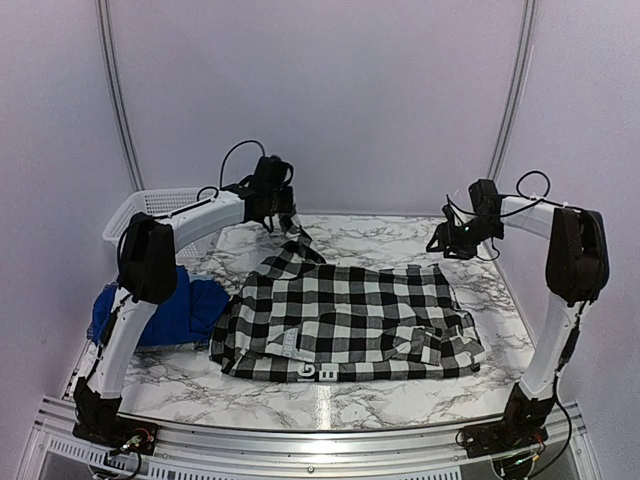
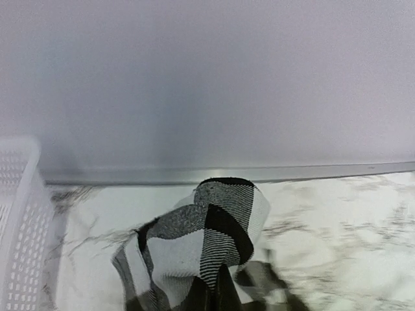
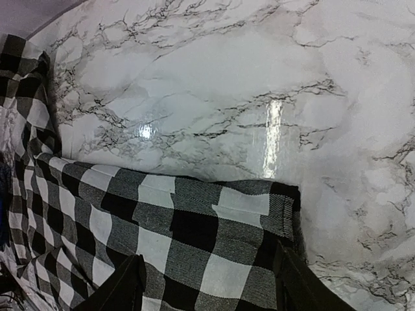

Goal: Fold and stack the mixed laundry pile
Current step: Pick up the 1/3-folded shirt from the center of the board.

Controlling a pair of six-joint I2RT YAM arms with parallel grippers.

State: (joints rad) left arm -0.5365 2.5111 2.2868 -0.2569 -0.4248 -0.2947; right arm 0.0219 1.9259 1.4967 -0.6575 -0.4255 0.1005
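Note:
The black-and-white buffalo-check flannel shirt (image 1: 350, 320) lies spread across the middle of the marble table (image 1: 350, 235). My left gripper (image 1: 277, 208) is shut on one end of it at the back left. That end is lifted into a taut strip (image 1: 293, 235). In the left wrist view the pinched cloth (image 2: 207, 246) bunches up from the bottom edge and the dark fingertips show against it. My right gripper (image 1: 450, 240) hovers open over the shirt's far right corner (image 3: 272, 201), its dark fingers (image 3: 123, 285) apart with nothing gripped. A royal-blue shirt (image 1: 170, 310) lies crumpled at the left, partly behind the left arm.
A white plastic lattice basket (image 1: 140, 210) stands at the back left corner, its wall (image 2: 19, 233) close beside the left gripper. Pale walls enclose the table on three sides. A metal rail (image 1: 320, 440) runs along the near edge by the arm bases.

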